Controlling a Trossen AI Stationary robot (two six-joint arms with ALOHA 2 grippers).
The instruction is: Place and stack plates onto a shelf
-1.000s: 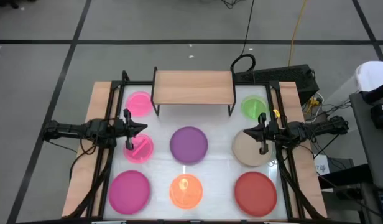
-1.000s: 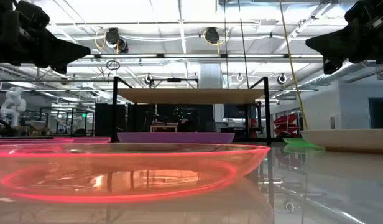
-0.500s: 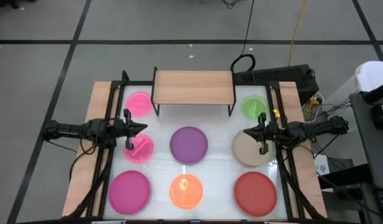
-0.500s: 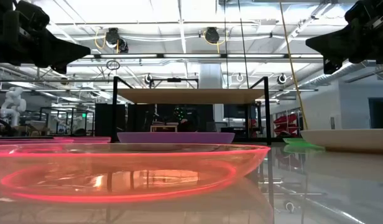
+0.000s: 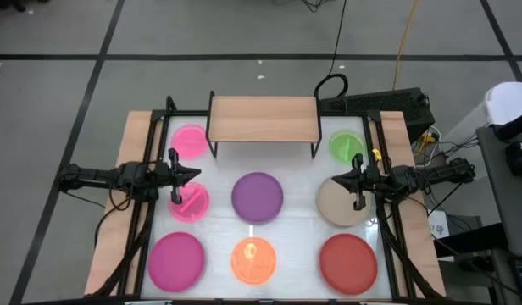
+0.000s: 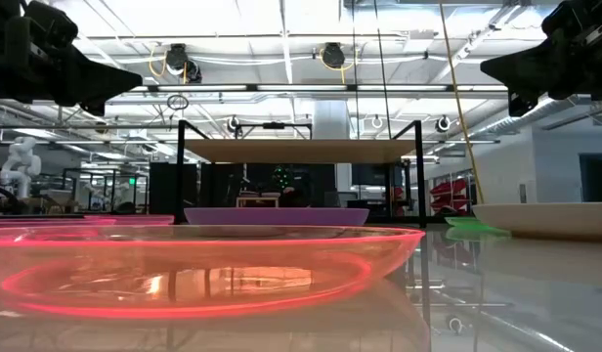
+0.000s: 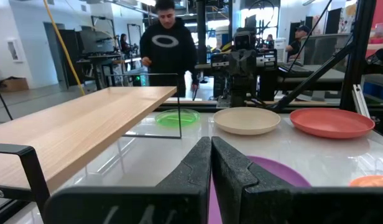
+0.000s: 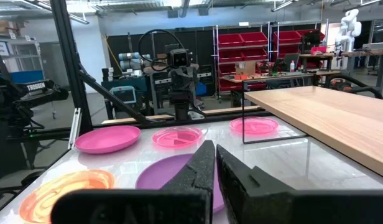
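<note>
Several round plates lie flat on the white table: purple (image 5: 258,196) in the middle, beige (image 5: 339,205) at right, red (image 5: 348,263), orange (image 5: 253,261) and magenta (image 5: 176,261) along the near edge, two translucent pink ones (image 5: 190,141) (image 5: 190,203) at left, green (image 5: 345,145) far right. The light-wood shelf (image 5: 263,119) stands on black legs at the far side and bears nothing. My left gripper (image 5: 196,175) hovers shut above the nearer pink plate. My right gripper (image 5: 334,180) hovers shut over the beige plate's far left rim.
Black frame rails (image 5: 147,212) run along both table sides under the arms. A yellow cable (image 5: 403,42) hangs beyond the far edge. A person (image 7: 168,46) stands behind the table's right side. Bare white table shows between the plates and under the shelf.
</note>
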